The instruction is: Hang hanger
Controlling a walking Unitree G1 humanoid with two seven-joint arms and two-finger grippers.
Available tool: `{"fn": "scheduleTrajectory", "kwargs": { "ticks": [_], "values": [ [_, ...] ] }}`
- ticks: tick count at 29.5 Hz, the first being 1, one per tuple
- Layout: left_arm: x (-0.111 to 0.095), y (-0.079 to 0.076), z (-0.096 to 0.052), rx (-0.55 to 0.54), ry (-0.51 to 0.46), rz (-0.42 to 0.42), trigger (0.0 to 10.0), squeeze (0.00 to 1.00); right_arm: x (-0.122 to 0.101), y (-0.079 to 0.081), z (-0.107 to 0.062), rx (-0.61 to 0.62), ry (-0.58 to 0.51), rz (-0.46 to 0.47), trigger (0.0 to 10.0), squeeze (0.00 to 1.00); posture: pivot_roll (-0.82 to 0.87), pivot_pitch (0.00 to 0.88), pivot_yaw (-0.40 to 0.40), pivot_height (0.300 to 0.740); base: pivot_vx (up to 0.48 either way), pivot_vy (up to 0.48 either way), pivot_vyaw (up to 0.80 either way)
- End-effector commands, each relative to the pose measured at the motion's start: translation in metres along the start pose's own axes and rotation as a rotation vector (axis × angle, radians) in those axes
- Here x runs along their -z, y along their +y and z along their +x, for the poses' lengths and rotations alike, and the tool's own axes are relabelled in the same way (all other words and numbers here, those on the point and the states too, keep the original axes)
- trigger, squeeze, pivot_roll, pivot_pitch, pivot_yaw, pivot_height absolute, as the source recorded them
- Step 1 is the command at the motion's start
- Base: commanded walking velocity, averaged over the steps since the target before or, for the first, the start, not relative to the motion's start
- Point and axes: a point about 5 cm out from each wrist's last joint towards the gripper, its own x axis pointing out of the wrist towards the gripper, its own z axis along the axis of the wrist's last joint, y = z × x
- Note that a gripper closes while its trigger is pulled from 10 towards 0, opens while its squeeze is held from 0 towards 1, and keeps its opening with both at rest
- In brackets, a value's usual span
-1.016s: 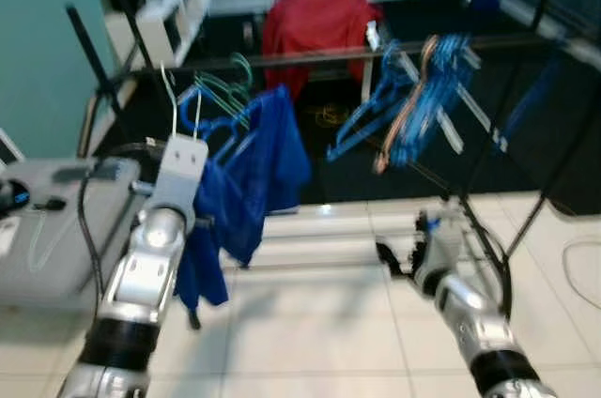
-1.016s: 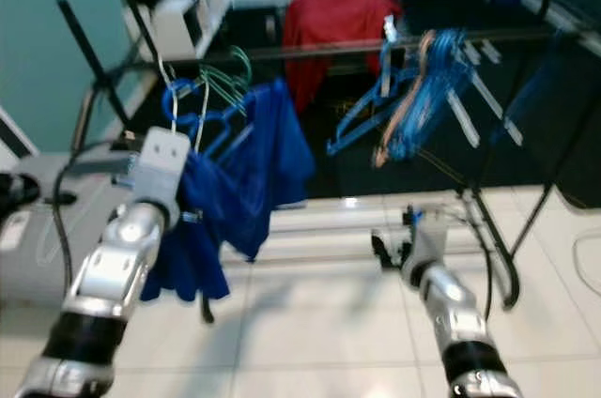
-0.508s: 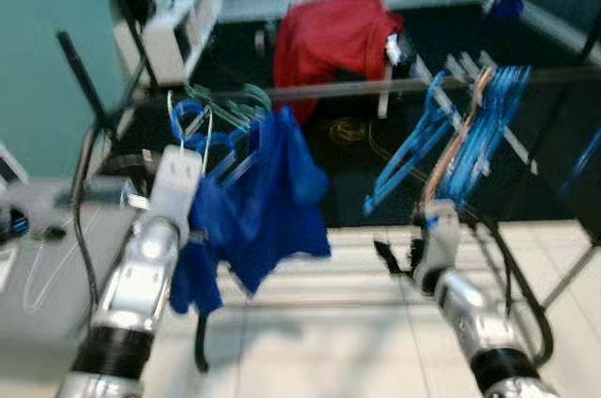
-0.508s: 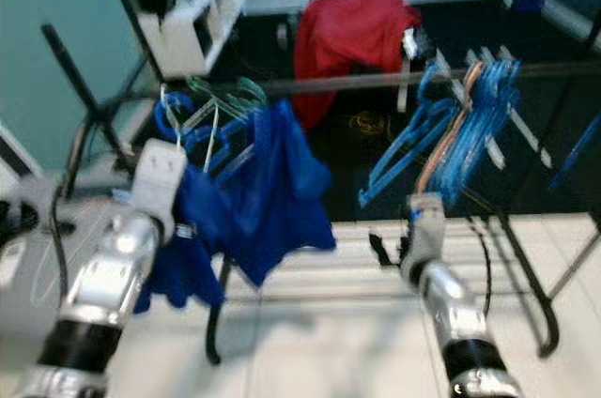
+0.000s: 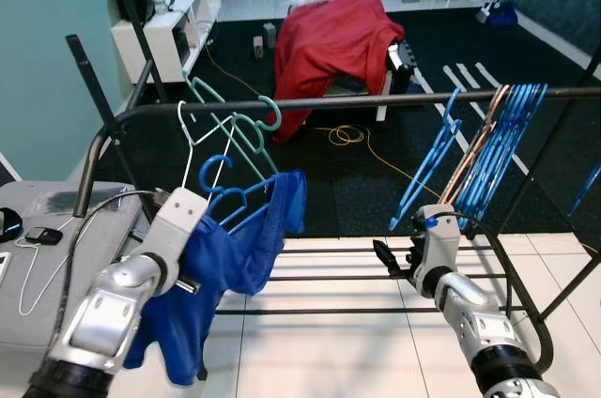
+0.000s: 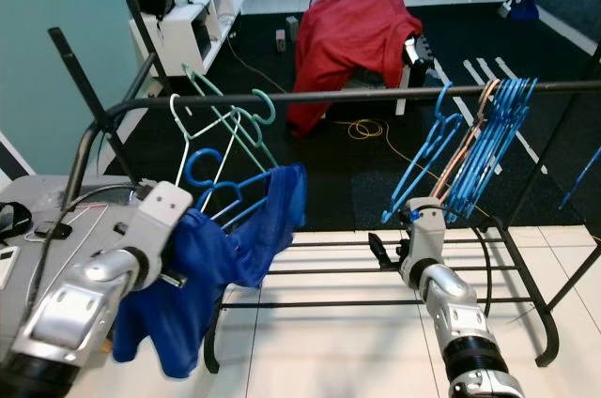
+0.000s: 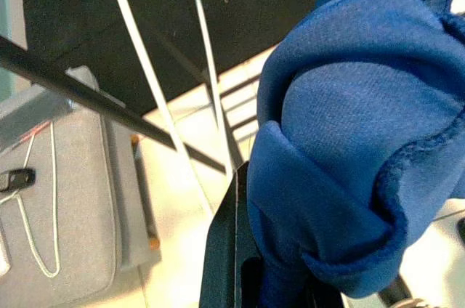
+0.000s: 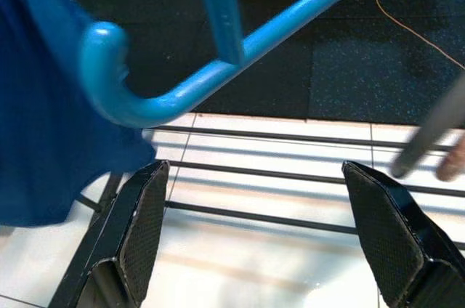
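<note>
Two grippers are operating below the rail [image 5: 376, 99]. The left gripper [image 7: 251, 279] is clenching the blue cloth [image 5: 221, 262] draped on the blue hanger [image 5: 225, 196], at 9 o'clock from the right gripper [image 5: 394, 262]. The right gripper's fingers [image 8: 142, 228] are standing spread, grasping nothing, under the blue hangers [image 5: 479, 159] on the rail. The view has been shifting and sharpening over the last second: the robot is settling in front of the rack. The hanger hook is sitting below the rail, so lifting it onto the rail is probably next.
</note>
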Motion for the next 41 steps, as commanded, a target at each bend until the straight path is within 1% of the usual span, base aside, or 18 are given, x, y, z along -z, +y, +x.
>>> {"fn": "scheduleTrajectory", "kwargs": {
  "ticks": [1, 2, 7, 8, 11, 13, 15, 18, 22, 25, 26, 28, 29, 31, 32, 33, 34, 41],
  "values": [
    [-0.005, 0.005, -0.004, 0.001, -0.022, -0.001, 10.0, 0.00, 0.004, 0.002, 0.000, -0.008, 0.021, -0.004, 10.0, 0.00, -0.06, 0.077, 0.063, 0.740, 0.000, 0.000, 0.00],
    [-0.003, 0.014, -0.014, 0.057, 0.019, 0.088, 10.0, 0.00, 0.004, 0.003, 0.000, -0.010, 0.023, -0.004, 10.0, 0.00, -0.06, 0.081, 0.061, 0.740, 0.000, 0.000, 0.00],
    [-0.001, 0.016, -0.017, 0.085, 0.046, 0.125, 10.0, 0.00, 0.004, 0.003, 0.000, -0.010, 0.024, -0.004, 10.0, 0.00, -0.06, 0.081, 0.061, 0.740, 0.000, 0.000, 0.00],
    [0.005, 0.018, -0.022, 0.110, 0.106, 0.201, 10.0, 0.00, 0.004, 0.003, 0.000, -0.009, 0.024, -0.004, 10.0, 0.00, -0.06, 0.082, 0.063, 0.740, 0.000, 0.000, 0.00],
    [0.015, 0.016, -0.027, 0.158, 0.180, 0.267, 10.0, 0.00, 0.004, 0.004, 0.000, -0.008, 0.023, -0.004, 10.0, 0.00, -0.06, 0.083, 0.062, 0.740, 0.000, 0.000, 0.00],
    [0.038, 0.016, -0.034, 0.202, 0.322, 0.366, 10.0, 0.00, 0.004, 0.003, 0.000, -0.004, 0.023, -0.004, 10.0, 0.00, -0.07, 0.084, 0.062, 0.740, 0.000, 0.000, 0.00],
    [0.050, 0.022, -0.036, 0.171, 0.398, 0.393, 10.0, 0.00, 0.003, 0.002, 0.000, 0.001, 0.023, -0.004, 10.0, 0.00, -0.07, 0.084, 0.062, 0.740, 0.000, 0.000, 0.00],
    [0.053, 0.025, -0.036, 0.154, 0.413, 0.398, 10.0, 0.00, 0.003, 0.001, 0.000, 0.002, 0.023, -0.004, 10.0, 0.00, -0.07, 0.085, 0.062, 0.740, 0.000, 0.000, 0.00],
    [0.048, 0.035, -0.031, 0.050, 0.399, 0.370, 10.0, 0.00, 0.003, 0.000, 0.000, 0.005, 0.022, -0.004, 10.0, 0.00, -0.07, 0.084, 0.061, 0.740, 0.000, 0.000, 0.00],
    [0.015, 0.049, -0.018, -0.147, 0.200, 0.236, 10.0, 0.00, 0.002, 0.001, 0.000, 0.005, 0.019, -0.001, 10.0, 0.00, -0.07, 0.084, 0.061, 0.740, 0.000, 0.000, 0.00],
    [0.015, 0.049, -0.018, -0.147, 0.200, 0.236, 10.0, 0.00, 0.002, 0.001, 0.000, 0.005, 0.019, -0.001, 10.0, 0.00, -0.07, 0.084, 0.061, 0.740, 0.000, 0.000, 0.00],
    [-0.006, 0.047, -0.014, -0.180, 0.066, 0.122, 10.0, 0.00, 0.002, 0.001, 0.000, 0.005, 0.019, -0.001, 10.0, 0.00, -0.07, 0.084, 0.060, 0.740, 0.000, 0.000, 0.00],
    [-0.006, 0.047, -0.014, -0.180, 0.066, 0.122, 10.0, 0.00, 0.002, 0.001, 0.000, 0.005, 0.019, -0.001, 10.0, 0.00, -0.07, 0.084, 0.060, 0.740, 0.000, 0.000, 0.00],
    [-0.018, 0.042, -0.010, -0.185, -0.027, 0.009, 10.0, 0.00, 0.002, 0.001, 0.000, 0.007, 0.018, -0.001, 10.0, 0.00, -0.07, 0.083, 0.062, 0.740, 0.000, 0.000, 0.00],
    [-0.018, 0.042, -0.010, -0.185, -0.027, 0.009, 10.0, 0.00, 0.002, 0.001, 0.000, 0.007, 0.018, -0.001, 10.0, 0.00, -0.07, 0.083, 0.062, 0.740, 0.000, 0.000, 0.00],
    [-0.019, 0.038, -0.007, -0.198, -0.040, -0.066, 10.0, 0.00, 0.001, 0.001, 0.000, 0.009, 0.017, -0.001, 10.0, 0.00, -0.07, 0.084, 0.063, 0.740, 0.000, 0.000, 0.00],
    [-0.018, 0.037, -0.006, -0.205, -0.035, -0.086, 10.0, 0.00, 0.001, 0.000, 0.000, 0.010, 0.016, -0.001, 10.0, 0.00, -0.07, 0.084, 0.063, 0.740, 0.000, 0.000, 0.00],
    [-0.019, 0.022, -0.001, -0.184, -0.028, -0.125, 10.0, 0.00, 0.001, 0.000, 0.000, 0.015, 0.016, -0.002, 10.0, 0.00, -0.07, 0.085, 0.064, 0.740, 0.000, 0.000, 0.00]
  ]
}}
